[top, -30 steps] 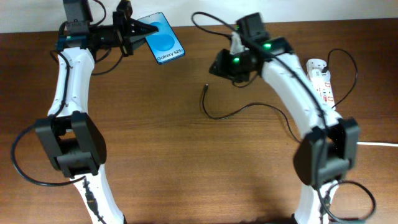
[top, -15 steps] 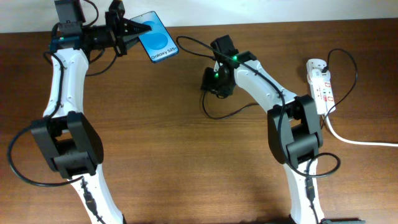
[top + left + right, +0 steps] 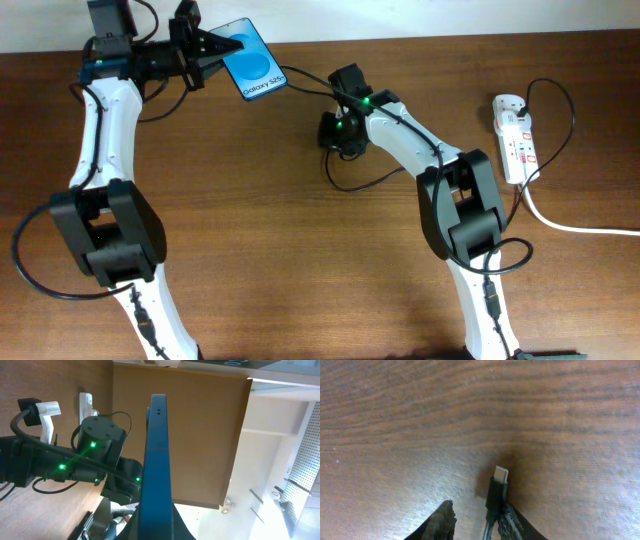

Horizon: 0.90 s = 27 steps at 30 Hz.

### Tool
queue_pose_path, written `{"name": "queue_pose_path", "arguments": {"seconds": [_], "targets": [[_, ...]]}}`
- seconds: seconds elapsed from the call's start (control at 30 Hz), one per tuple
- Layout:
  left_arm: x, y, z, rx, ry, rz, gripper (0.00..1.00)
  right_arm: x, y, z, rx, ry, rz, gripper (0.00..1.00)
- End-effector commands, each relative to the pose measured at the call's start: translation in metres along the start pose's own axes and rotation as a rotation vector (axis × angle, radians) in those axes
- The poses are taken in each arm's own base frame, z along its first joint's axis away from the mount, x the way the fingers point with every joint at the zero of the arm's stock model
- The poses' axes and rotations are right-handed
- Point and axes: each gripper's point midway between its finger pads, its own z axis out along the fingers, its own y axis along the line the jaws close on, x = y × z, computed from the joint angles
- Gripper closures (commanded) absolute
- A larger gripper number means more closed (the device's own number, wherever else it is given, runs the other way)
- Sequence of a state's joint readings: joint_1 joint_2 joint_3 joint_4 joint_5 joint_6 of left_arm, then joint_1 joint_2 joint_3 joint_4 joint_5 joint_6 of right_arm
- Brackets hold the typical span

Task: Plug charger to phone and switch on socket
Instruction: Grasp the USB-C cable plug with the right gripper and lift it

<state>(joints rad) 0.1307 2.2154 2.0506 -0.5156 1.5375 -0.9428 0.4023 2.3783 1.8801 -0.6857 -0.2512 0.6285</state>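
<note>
Your left tool (image 3: 220,45) is clenched on the one phone (image 3: 256,68), holding it at the far left edge of the worktop (image 3: 280,260) with the blue screen and its dark lettering facing the overhead camera. From the left wrist camera the phone (image 3: 156,450) shows edge-on, a slim dark bar running up from between the tool's jaws.

Your right tool (image 3: 338,135) is down at the worktop's far middle, near the phone but apart from it. It stands released, jaws parted astride the one charger (image 3: 365,183). In the right wrist view the plug tip (image 3: 498,487) lies flat on the wood (image 3: 420,420), pointing away from the tool (image 3: 477,521). The cable runs back between the two fingertips (image 3: 442,522), tight beside the right-hand one, with a clear gap to the left-hand one.

Count two arms, two tools, one phone, one charger and one socket. The socket (image 3: 515,140) lies on the worktop's right side, well apart from both tools. Its thick white cord (image 3: 580,225) trails off to the right edge. The charger's thin black cable loops from under the right tool toward the right arm.
</note>
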Motion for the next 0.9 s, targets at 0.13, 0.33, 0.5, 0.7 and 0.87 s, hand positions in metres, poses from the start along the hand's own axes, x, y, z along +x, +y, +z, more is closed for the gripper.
{"name": "queue_pose_path", "arguments": {"seconds": [0.13, 0.33, 0.5, 0.7, 0.87], "targets": [[0.007, -0.012, -0.002, 0.022, 0.026, 0.014, 1.00, 0.013, -0.016, 0.026, 0.040, 0.053, 0.014, 0.73], [0.007, -0.012, -0.002, 0.022, 0.026, 0.014, 1.00, 0.025, -0.009, 0.022, -0.032, 0.134, 0.039, 0.96], [0.007, -0.012, -0.002, 0.022, 0.026, 0.039, 1.00, 0.014, 0.018, -0.046, -0.369, 0.192, -0.178, 0.96], [0.007, -0.012, -0.001, 0.023, 0.027, 0.103, 1.00, 0.013, 0.040, -0.183, -0.476, 0.054, -0.432, 0.96], [0.014, -0.012, 0.015, 0.025, 0.060, 0.176, 1.00, 0.056, 0.057, -0.278, -0.545, -0.003, -0.616, 0.96]]}}
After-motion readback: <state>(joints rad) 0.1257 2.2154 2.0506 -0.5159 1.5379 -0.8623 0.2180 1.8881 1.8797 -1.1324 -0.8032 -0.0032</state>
